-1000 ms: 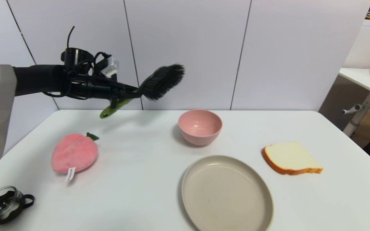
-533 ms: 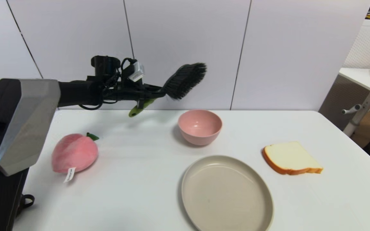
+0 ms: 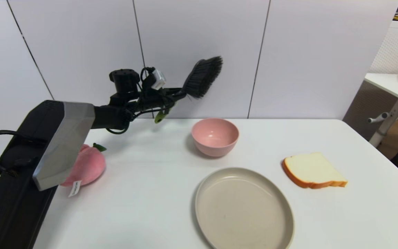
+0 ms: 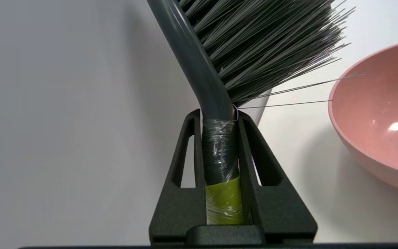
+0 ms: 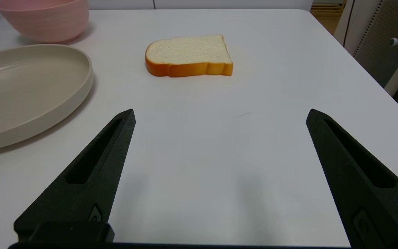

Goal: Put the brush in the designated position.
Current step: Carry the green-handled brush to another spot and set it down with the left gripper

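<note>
Above the white table [image 3: 143, 193], the left gripper [image 3: 180, 94] clamps the brush [image 3: 202, 76] high beside the pink bowl [image 3: 215, 136]; the right gripper [image 5: 219, 117] gapes wide.

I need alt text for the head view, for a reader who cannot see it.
The left pincer holds the brush in the air, bristles up, left of and above a pink bowl. On the white table also lie a beige plate, a bread slice and a plush peach.

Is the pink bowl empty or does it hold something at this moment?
Empty. The head view shows the pink bowl's bare inside; the brush is held in the air by the left end effector.
</note>
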`<state>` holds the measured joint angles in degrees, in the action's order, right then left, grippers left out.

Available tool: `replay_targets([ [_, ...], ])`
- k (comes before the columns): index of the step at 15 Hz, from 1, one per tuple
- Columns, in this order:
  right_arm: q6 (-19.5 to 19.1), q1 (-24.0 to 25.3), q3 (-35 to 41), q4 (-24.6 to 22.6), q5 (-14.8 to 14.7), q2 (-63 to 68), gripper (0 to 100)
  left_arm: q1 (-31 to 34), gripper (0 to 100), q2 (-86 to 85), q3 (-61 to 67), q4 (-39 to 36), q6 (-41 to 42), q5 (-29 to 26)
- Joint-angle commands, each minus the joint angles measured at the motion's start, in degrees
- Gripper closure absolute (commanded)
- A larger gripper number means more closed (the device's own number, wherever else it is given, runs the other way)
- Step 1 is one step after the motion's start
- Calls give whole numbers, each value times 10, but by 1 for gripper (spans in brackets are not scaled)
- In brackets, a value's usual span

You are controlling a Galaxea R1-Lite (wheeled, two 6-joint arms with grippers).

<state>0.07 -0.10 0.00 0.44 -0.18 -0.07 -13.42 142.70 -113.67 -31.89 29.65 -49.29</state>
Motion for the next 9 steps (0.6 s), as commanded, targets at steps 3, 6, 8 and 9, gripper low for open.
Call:
replay_targets([
  [3,0,0,1,0,0,1,0,-37,100,39,0,-8,-11,9],
  [6,0,0,1,0,0,1,0,-45,100,47,0,-12,-8,10],
  [8,0,0,1,0,0,1,0,-49,100,50,0,-13,-9,23],
  [9,0,0,1,0,0,1,0,-49,100,50,0,-13,-9,32],
])
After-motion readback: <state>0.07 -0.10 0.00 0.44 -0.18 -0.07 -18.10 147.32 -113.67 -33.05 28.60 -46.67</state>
